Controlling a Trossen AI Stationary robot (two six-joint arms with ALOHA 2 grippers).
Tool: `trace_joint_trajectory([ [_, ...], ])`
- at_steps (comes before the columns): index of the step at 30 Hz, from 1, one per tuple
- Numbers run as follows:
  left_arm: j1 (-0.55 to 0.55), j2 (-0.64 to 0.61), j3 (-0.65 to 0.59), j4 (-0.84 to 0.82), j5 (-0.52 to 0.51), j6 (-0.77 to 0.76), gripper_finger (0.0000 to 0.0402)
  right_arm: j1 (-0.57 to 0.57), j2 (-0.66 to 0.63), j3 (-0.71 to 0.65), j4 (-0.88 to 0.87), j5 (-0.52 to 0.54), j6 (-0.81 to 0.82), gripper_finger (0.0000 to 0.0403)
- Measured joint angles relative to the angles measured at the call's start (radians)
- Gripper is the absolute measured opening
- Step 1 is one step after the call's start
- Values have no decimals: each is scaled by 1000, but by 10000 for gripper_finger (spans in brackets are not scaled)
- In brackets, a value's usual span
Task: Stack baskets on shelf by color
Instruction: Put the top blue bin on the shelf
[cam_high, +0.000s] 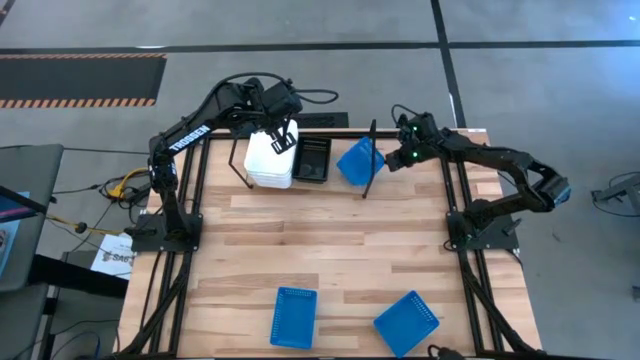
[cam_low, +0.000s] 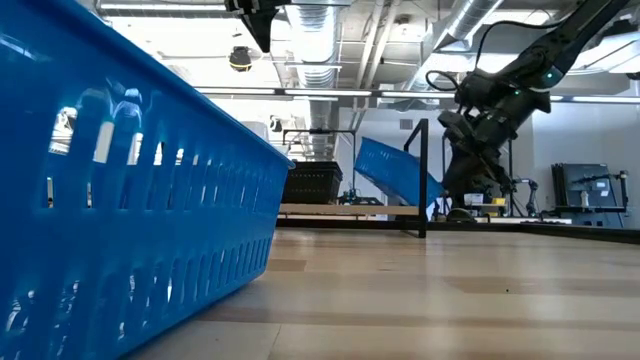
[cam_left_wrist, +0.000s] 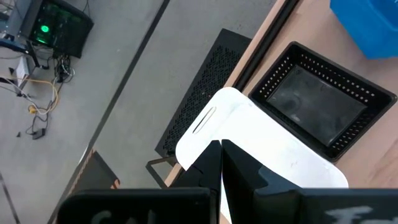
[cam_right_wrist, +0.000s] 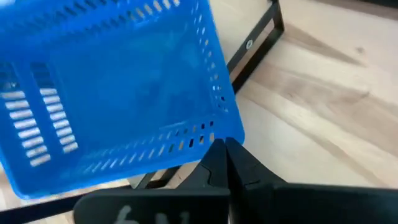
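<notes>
My right gripper is shut on a blue basket at the shelf's right end, beside a black upright tube of the shelf. The basket is tilted, one side raised. Left of it, a black basket rests flat on its bottom, and a stack of white baskets stands beyond that. My left gripper hangs shut high above the white stack and touches nothing. My right gripper has the blue basket by its rim near one corner, with the shut fingertips meeting the rim's edge. The fingers slant down from the table's right side. The basket hangs tilted, its open side toward my wrist; my fingers hide how far the rim reaches between them.
Two more blue baskets lie near the table's front edge; one fills the left of the low view. Bare wood spreads between them and the shelf. A black shelf tube runs just past the held basket.
</notes>
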Motion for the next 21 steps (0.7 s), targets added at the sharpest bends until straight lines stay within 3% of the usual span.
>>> trace_joint_trajectory([
  [7,0,0,0,0,0,16,0,-3,0,0,91,-3,18,0],
  [13,0,0,0,0,0,16,0,-3,-25,0,164,-65,58,0],
  [21,0,0,0,0,0,16,0,-14,-128,0,7,-43,53,0],
])
